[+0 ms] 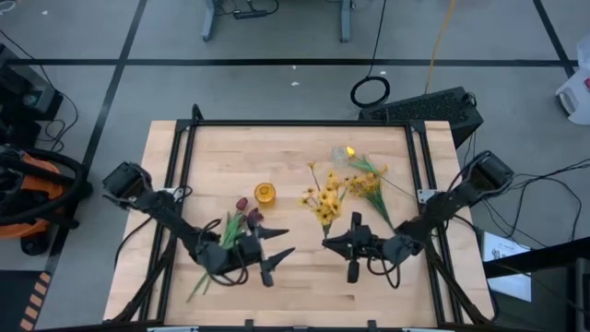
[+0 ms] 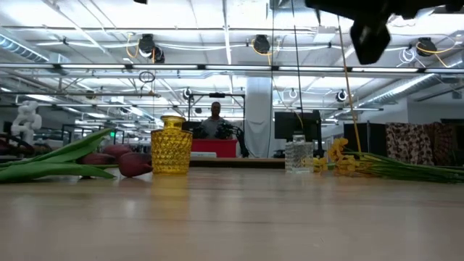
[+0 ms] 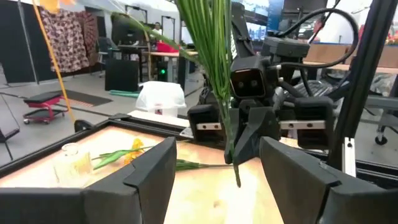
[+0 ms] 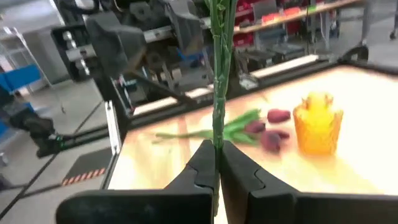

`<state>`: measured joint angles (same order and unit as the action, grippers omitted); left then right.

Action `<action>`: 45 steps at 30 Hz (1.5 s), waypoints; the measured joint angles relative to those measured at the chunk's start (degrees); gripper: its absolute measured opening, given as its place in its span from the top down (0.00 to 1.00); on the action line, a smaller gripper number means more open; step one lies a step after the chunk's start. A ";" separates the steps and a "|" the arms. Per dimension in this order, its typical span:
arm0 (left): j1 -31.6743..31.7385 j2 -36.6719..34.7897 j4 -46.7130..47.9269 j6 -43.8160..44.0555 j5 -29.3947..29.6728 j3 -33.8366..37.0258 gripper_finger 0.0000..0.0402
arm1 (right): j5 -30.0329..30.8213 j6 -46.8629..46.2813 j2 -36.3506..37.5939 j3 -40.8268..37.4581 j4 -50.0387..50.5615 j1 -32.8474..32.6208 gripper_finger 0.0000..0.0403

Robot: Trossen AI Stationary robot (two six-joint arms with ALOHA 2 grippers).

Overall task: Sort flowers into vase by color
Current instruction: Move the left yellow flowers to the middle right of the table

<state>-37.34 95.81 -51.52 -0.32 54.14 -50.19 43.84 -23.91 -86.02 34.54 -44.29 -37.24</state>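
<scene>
Tulips [image 1: 247,213] (three red), two vases [image 1: 265,193]

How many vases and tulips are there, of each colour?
Yellow vase: 1
Clear vase: 1
Dark red tulips: 3
Yellow tulip: 1
Yellow blossom sprays: too tangled to count
Total counted: 6

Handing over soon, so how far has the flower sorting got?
Nothing is sorted yet: the yellow vase and the clear vase stand empty. In hand: the right gripper is shut on a yellow flower spray, the open left gripper facing it. Left: the red tulips and the other yellow flowers lie on the table.
</scene>
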 joint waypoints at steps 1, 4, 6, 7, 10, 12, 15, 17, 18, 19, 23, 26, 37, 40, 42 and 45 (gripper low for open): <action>-0.74 0.00 -0.11 0.02 0.70 0.00 0.41 | 0.04 -1.34 0.63 0.00 2.21 -0.48 1.00; -2.87 0.00 -0.05 1.15 2.26 0.00 0.41 | 0.11 -5.87 2.17 0.00 8.42 -1.98 1.00; -4.07 0.00 -0.11 2.02 2.93 0.00 0.41 | 0.15 -8.56 2.94 0.00 11.64 -2.77 1.00; -4.61 0.00 0.00 2.71 3.12 0.00 0.41 | 0.15 -9.63 3.32 0.00 13.36 -3.08 1.00; -5.97 0.00 0.10 3.04 3.42 0.00 0.41 | 0.26 -12.57 4.66 0.00 18.25 -3.65 1.00; -6.76 0.00 0.19 3.04 3.53 0.00 0.41 | 1.67 -14.44 5.80 0.00 21.50 -4.03 1.00; -7.91 0.00 0.33 3.02 5.20 0.00 0.41 | 3.67 -17.44 8.31 0.00 27.37 -4.46 1.00; -8.45 0.00 1.50 3.03 6.54 0.00 0.41 | 5.59 -20.32 10.39 0.00 32.27 -4.69 1.00; -8.70 0.01 2.04 3.01 7.17 0.00 0.41 | 6.31 -21.98 11.49 0.00 35.13 -4.81 1.00; -8.96 0.02 2.71 3.07 7.62 0.00 0.41 | 7.22 -23.99 12.47 0.00 38.32 -4.93 1.00; -9.37 0.02 6.86 7.10 7.96 0.00 0.41 | 8.51 -34.63 15.76 0.00 53.49 -5.00 1.00; -9.49 0.02 10.74 11.37 7.96 0.00 0.41 | 8.34 -45.68 17.35 0.00 66.43 -5.09 1.00; -9.45 0.02 18.11 19.53 7.94 0.00 0.41 | -1.72 -80.81 17.75 0.00 101.18 -6.38 1.00; -9.20 0.02 18.07 19.54 7.94 0.00 0.41 | -4.79 -86.24 16.67 -0.02 105.24 -6.38 1.00; -9.19 0.02 18.07 19.54 7.94 0.00 0.41 | -6.24 -88.69 15.60 -0.02 106.14 -6.38 1.00; -9.19 0.02 18.09 19.54 7.94 0.00 0.41 | -8.14 -90.25 13.53 -0.02 106.13 -6.33 1.00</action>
<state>-46.52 95.83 -33.43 19.22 62.08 -50.19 35.70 -114.16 -72.49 34.52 61.84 -43.57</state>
